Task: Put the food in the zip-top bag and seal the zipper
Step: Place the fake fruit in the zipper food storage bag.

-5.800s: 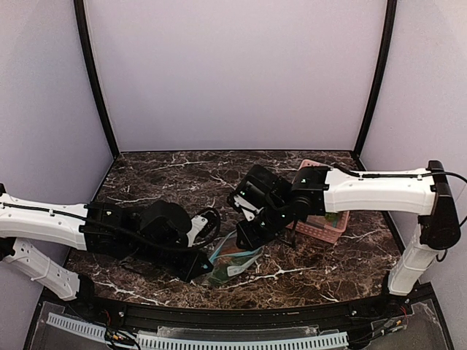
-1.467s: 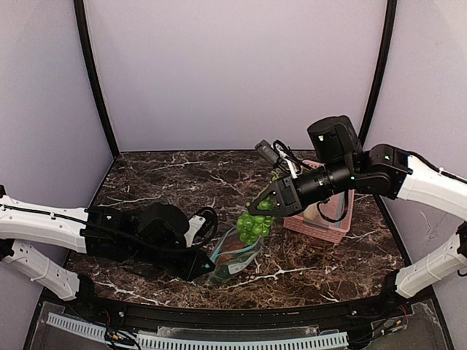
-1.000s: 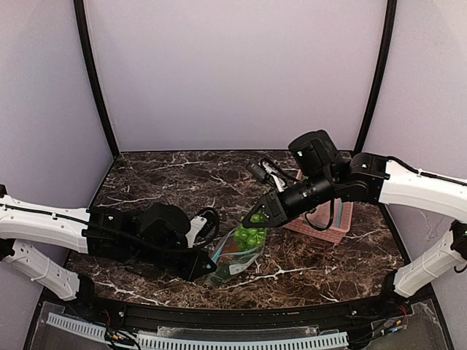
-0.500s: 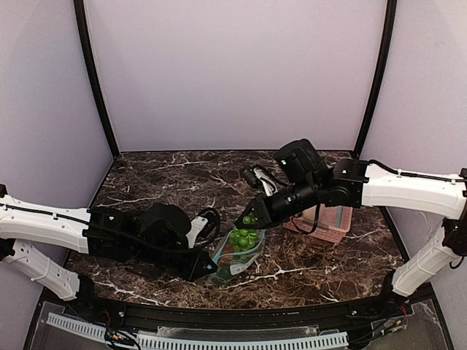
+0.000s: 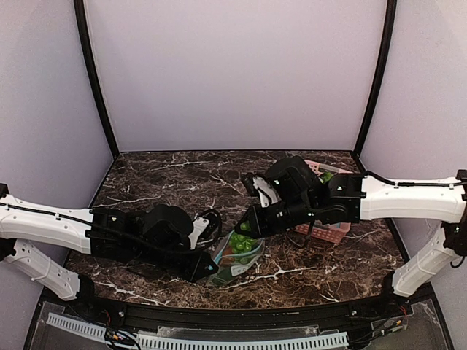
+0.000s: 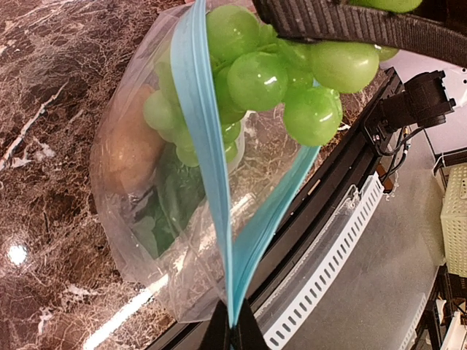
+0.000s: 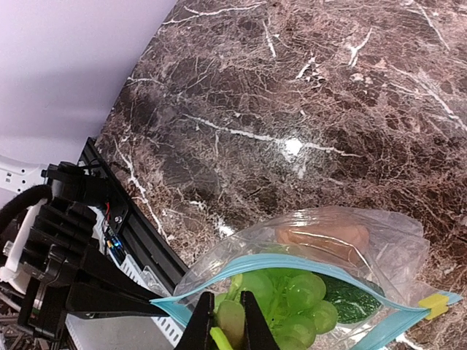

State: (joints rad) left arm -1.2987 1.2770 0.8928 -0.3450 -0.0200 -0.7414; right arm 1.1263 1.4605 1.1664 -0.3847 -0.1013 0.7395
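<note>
L gripper (image 6: 233, 337) is clamped hard on one end of the zipper (image 6: 208, 146), holding that corner of the zip-top bag (image 6: 139, 240) up. The bag's lower part rests on the marble table (image 5: 160, 182), near the front edge. The mouth gapes, w/ the two teal strips spread apart. R gripper (image 7: 222, 332) is right over the opening, fingers pinched on the top of the grape bunch (image 7: 292, 295). The light-green grapes hang between the strips: lower ones are inside the bag, upper ones above the rim in the left wrist view. Down in the bag are a brown-orange lump (image 6: 131, 153) and a dark green rounded piece (image 6: 171, 208), next to each other. Pink basket (image 5: 328, 232) sits right of the bag, partly hidden by the R arm.
</note>
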